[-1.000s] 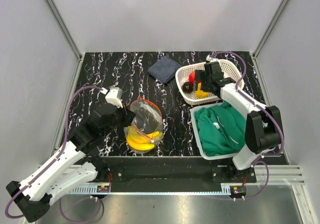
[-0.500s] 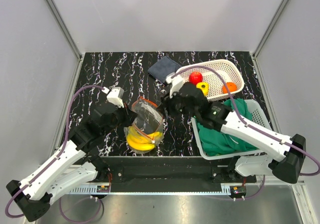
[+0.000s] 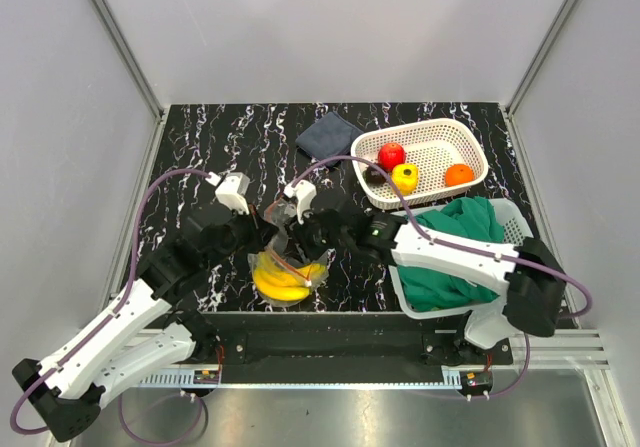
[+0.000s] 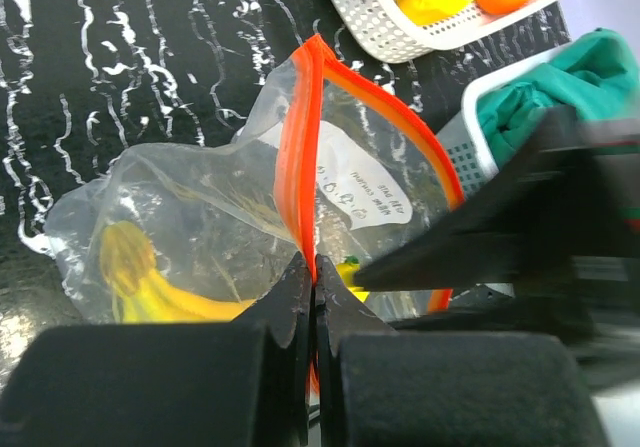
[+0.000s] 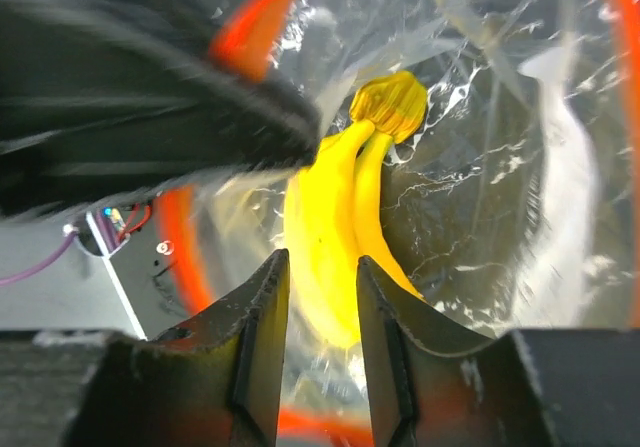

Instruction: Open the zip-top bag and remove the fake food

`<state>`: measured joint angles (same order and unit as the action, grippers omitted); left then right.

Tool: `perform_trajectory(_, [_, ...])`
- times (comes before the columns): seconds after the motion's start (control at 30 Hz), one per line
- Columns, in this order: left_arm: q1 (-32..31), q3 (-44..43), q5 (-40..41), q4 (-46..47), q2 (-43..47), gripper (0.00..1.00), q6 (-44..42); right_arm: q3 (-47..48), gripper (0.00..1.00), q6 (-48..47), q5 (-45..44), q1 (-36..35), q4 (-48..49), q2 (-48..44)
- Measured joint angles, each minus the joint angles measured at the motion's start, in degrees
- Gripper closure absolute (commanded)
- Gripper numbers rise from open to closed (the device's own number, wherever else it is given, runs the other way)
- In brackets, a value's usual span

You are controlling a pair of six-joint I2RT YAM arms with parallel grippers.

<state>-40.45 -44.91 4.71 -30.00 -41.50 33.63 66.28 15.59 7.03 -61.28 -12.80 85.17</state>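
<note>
Moved: right gripper [image 5: 318, 267], gone from the basket [image 3: 470, 149] at 1 o'clock to the bag [image 4: 370, 167] at 7 o'clock; left arm unchanged.
Right jaws: apart at the bag mouth, still short of the bananas [image 5: 335, 217], not closed.
Left gripper [image 4: 308, 267]: jaws clamped on the orange strip [image 4: 298, 157], holding the mouth up.
Done: bag open; apple [image 3: 391, 155], pepper [image 3: 404, 178], orange [image 3: 458, 175] and dark fruit [image 3: 375, 176] in the basket.
Left: bananas, seemingly the last piece.
</note>
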Motion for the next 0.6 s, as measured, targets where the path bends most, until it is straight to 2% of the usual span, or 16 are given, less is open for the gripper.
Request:
perform_trajectory(0.3, [0.31, -0.87, -2.10, -0.83, -1.09, 1.00, 0.31, 0.59, 0.62, 2.43, 3.76, 0.07, 4.00, 11.50])
perform_trajectory(0.4, [0.52, -0.87, -1.86, -1.14, -1.68, 1.00, 0.24, 0.57, 0.57, 3.74, 6.10, 0.26, 5.70, 12.20])
perform_trajectory(0.43, [0.63, -0.87, -1.79, -1.14, -1.95, 1.00, 0.22, 0.50, 0.51, 4.13, 6.80, 0.33, 6.54, 12.33])
perform_trajectory(0.6, [0.76, -0.87, -1.68, -1.42, -3.41, 1.00, -0.46, -1.79, 0.37, 5.57, 10.16, 1.18, 10.43, 12.79])
